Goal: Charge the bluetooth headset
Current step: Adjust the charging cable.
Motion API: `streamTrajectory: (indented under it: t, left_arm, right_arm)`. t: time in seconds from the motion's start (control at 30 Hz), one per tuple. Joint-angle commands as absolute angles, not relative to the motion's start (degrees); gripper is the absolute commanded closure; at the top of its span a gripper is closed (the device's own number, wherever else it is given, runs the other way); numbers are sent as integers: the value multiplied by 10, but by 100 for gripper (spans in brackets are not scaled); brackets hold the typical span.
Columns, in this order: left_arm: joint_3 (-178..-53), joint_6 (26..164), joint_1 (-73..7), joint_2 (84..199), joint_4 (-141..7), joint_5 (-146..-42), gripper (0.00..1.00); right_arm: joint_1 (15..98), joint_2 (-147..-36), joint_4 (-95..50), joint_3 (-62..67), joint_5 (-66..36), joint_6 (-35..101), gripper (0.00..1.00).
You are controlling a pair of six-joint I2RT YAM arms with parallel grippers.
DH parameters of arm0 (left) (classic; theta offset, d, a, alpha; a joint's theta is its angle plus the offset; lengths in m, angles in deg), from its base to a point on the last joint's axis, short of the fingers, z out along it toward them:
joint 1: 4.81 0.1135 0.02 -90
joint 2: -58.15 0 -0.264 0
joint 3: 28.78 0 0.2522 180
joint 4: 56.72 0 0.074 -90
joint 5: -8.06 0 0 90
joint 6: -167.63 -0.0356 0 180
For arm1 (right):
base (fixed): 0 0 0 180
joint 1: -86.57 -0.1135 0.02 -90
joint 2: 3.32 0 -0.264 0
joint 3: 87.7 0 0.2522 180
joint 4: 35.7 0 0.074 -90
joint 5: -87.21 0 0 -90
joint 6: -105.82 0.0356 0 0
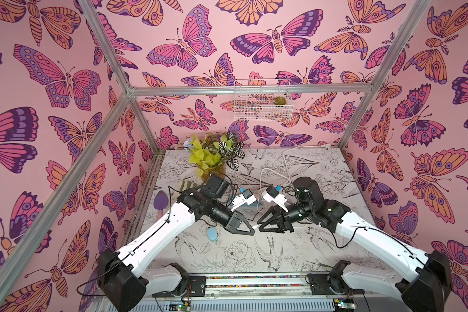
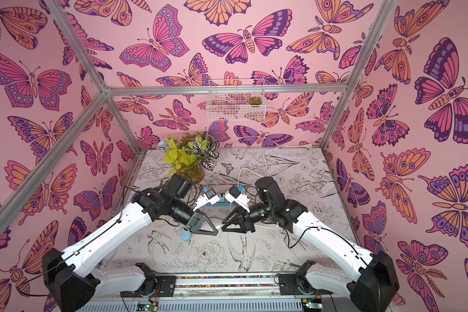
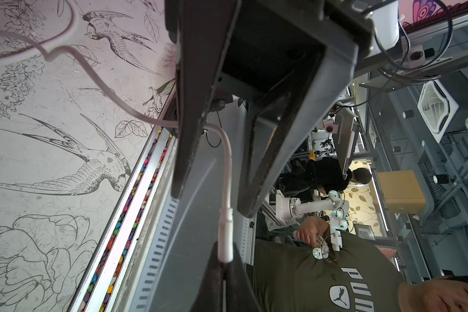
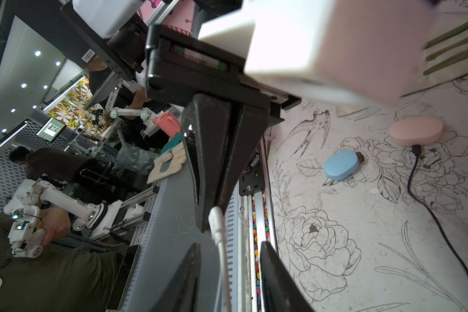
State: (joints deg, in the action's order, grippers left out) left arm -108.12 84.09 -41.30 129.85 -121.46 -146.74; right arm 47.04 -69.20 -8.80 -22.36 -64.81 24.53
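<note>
In both top views two claws meet tip to tip above the bench (image 1: 322, 248): the left claw (image 1: 252, 232) and the right claw (image 1: 259, 228). Only one headset case shows, the blue case (image 1: 212, 234), lying flat near the left claw with its long axis roughly front to back

In the left wrist view the left claw (image 3: 224, 266) is clamped on the plug of the one white cable (image 3: 227, 175). The plug lies along the fingers with its tip buried between them

In the right wrist view there are two cases, the blue case (image 4: 341, 164) and the pink case (image 4: 416, 131). One black cable (image 4: 430, 210) ends at the pink case, though whether it is plugged in is unclear. The right claw (image 4: 229, 245) has its jaws apart, and the white cable runs between them toward the left claw
</note>
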Motion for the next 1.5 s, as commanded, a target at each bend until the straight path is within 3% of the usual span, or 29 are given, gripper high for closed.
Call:
streamTrajectory:
  t: [0.0, 0.27, 0.43, 0.63, 0.77, 0.83, 0.93, 1.1, 1.3, 1.47]
  left_arm:
    - [-1085, 834, -413, 1302, -1210, -1485, 100]
    - [-1086, 835, -412, 1305, -1206, -1483, 100]
    - [-1089, 836, -413, 1324, -1201, -1481, 100]
    - [-1091, 836, -413, 1332, -1199, -1477, 100]
    - [-1090, 839, -411, 1331, -1199, -1460, 100]
    - [-1087, 844, -408, 1328, -1195, -1450, 93]
    - [-1075, 863, -398, 1317, -1180, -1430, 70]
    - [-1021, 944, -339, 1262, -1117, -1361, 50]
    - [-949, 1079, -274, 1215, -1086, -1209, 37]
    - [-898, 1174, -270, 1216, -1103, -1114, 30]
  right_arm:
    - [465, -690, -141, -228, -659, 283, 62]
    - [461, -710, -178, -223, -683, 312, 72]
    - [460, -720, -152, -216, -689, 294, 72]
    - [460, -725, -144, -208, -698, 281, 95]
    - [460, -731, -111, -199, -700, 253, 100]
    - [461, -732, -99, -199, -696, 243, 100]
    - [466, -730, -93, -203, -668, 239, 100]
    - [495, -721, -118, -232, -601, 260, 100]
    - [500, -706, -147, -260, -518, 275, 100]
    - [498, -697, -212, -293, -476, 311, 100]
